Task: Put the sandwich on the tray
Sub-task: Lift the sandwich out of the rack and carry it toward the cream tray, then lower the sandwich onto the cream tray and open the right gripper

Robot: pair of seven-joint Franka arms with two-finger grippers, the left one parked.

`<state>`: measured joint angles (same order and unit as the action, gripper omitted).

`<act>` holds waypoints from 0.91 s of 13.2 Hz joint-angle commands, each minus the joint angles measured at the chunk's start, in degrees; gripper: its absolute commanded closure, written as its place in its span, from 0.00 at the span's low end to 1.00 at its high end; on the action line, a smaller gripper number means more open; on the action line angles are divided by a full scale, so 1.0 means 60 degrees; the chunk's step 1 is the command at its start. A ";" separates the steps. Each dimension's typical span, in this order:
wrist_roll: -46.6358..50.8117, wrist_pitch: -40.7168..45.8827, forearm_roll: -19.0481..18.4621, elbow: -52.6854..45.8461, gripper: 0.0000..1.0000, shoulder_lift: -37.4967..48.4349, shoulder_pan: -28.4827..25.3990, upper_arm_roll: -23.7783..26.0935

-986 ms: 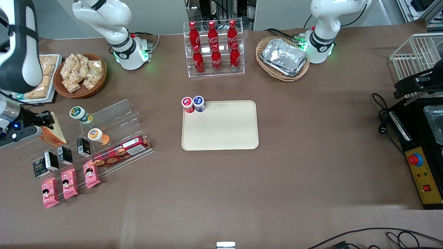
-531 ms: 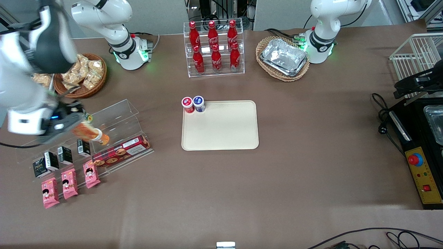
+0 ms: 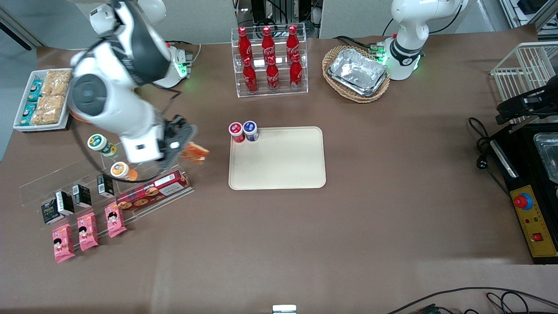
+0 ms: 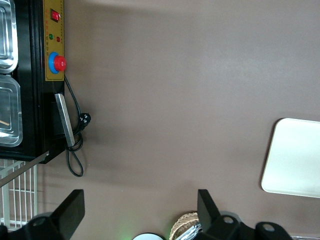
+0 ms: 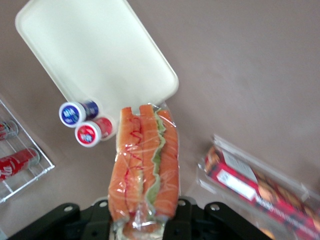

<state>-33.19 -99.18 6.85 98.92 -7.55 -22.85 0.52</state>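
Gripping the sandwich (image 5: 145, 165) by its wrapped end, the gripper (image 3: 185, 146) hung above bare table. The tray (image 3: 279, 174) lay just beside it, toward the parked arm's end, the sandwich's long axis pointing that way.

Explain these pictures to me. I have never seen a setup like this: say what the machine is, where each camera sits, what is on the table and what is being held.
Two white robot arms stand at a brown table. One camera looks down from the front; the other two ride on the arms' wrists.

The working arm's gripper has its jaws shut on the sandwich, a wrapped wedge with orange and green layers, carried in the air above the table between a clear display shelf and the tray.

The tray is cream and bare except for two small capped cups at one corner. Cola bottles, baskets and snack packets lie around.
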 commanded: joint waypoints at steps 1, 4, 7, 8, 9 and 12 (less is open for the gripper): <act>-0.0020 -0.0942 0.0264 -0.0360 0.70 -0.0760 -0.1460 -0.0115; 0.0125 -0.1924 0.0235 -0.0490 0.70 -0.1434 -0.2414 -0.0130; 0.0229 -0.2555 0.0118 -0.1017 0.71 -0.2415 -0.2841 -0.0130; 0.0214 -0.2804 0.0031 -0.1106 0.71 -0.2679 -0.2986 -0.0144; 0.0156 -0.3125 -0.0158 -0.1092 0.71 -0.2885 -0.3017 -0.0144; -0.0341 -0.3932 -0.0248 -0.1107 0.71 -0.3544 -0.3017 -0.0159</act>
<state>-32.57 -120.02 6.24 95.06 -24.50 -40.38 0.32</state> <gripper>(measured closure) 0.705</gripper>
